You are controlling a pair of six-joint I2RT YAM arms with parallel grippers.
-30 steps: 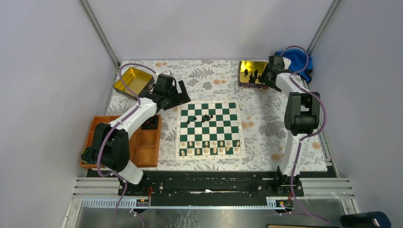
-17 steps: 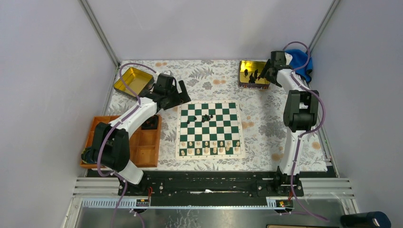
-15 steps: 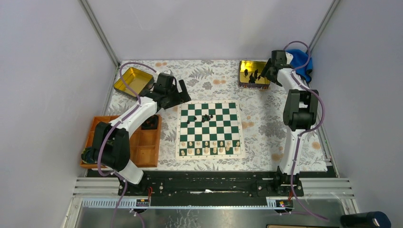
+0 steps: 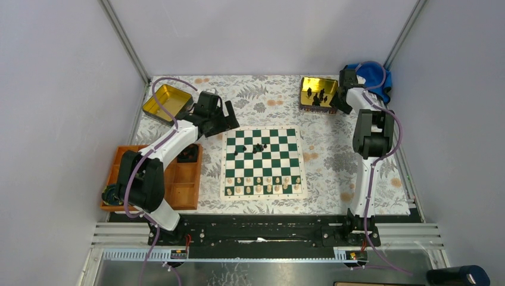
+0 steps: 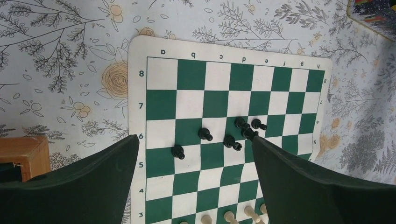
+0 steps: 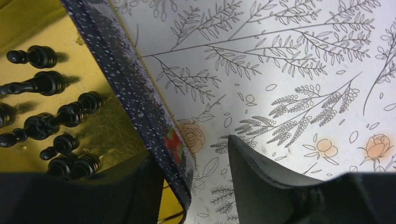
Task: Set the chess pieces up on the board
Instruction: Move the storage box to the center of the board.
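Black chess figures (image 6: 44, 83): upright in gold tin (image 6: 133, 88).
Left end effector (image 5: 194, 139): open.
Right end effector (image 6: 191, 149): closing, moved down.

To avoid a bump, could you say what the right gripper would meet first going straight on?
Likely the gold tin's dark wall, lying between the right gripper's fingers; depth is unclear.

Top view spans the table (image 4: 268, 95); the 2 wrist views look down, left sharing the board (image 5: 215, 103).
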